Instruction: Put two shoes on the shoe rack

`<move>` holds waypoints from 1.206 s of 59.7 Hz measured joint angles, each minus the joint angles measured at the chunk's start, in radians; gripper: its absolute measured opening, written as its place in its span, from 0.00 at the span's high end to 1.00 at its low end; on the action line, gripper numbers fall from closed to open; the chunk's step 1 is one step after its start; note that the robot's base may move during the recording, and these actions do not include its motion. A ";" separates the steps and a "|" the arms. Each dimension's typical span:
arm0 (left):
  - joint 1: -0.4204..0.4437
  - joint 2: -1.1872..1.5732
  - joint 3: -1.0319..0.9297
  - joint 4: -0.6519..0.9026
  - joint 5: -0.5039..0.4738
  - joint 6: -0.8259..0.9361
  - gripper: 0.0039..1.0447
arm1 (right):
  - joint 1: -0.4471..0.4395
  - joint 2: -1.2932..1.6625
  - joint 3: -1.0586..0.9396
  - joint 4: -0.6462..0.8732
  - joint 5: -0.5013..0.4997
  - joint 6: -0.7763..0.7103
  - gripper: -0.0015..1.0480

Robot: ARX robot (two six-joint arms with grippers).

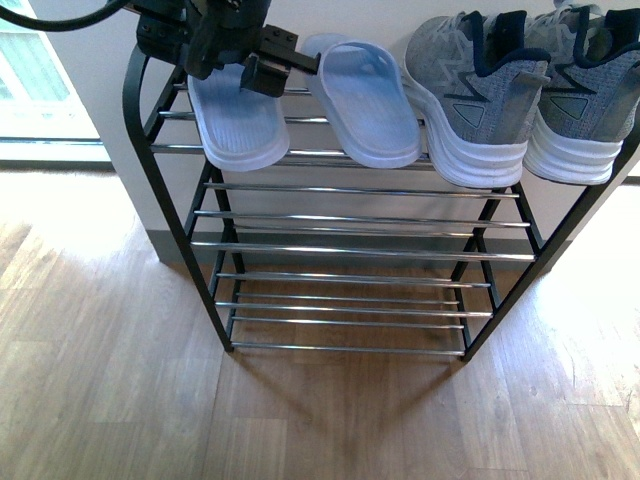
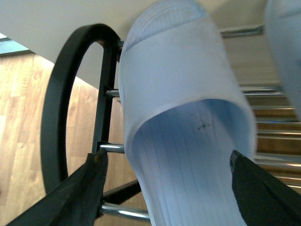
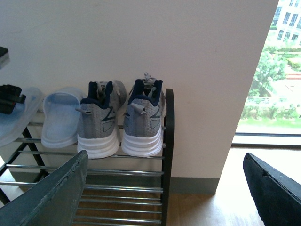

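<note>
Front view: all four shoes were seen on the shoe rack's [image 1: 340,250] top tier.
Left wrist view: the left gripper [image 2: 169,188] was spread wide around a blue slide [image 2: 183,141], not pinching it. Right wrist view: the right gripper [image 3: 164,188] was held open and empty, well back from the grey sneakers [image 3: 120,117] beside the wall [image 3: 141,37].

Left slide's [image 1: 238,118] strap behind arm
</note>
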 joint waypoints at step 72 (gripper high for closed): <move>0.400 -1.182 -1.619 1.250 0.428 0.167 0.99 | 0.000 0.000 0.000 0.000 0.000 0.000 0.09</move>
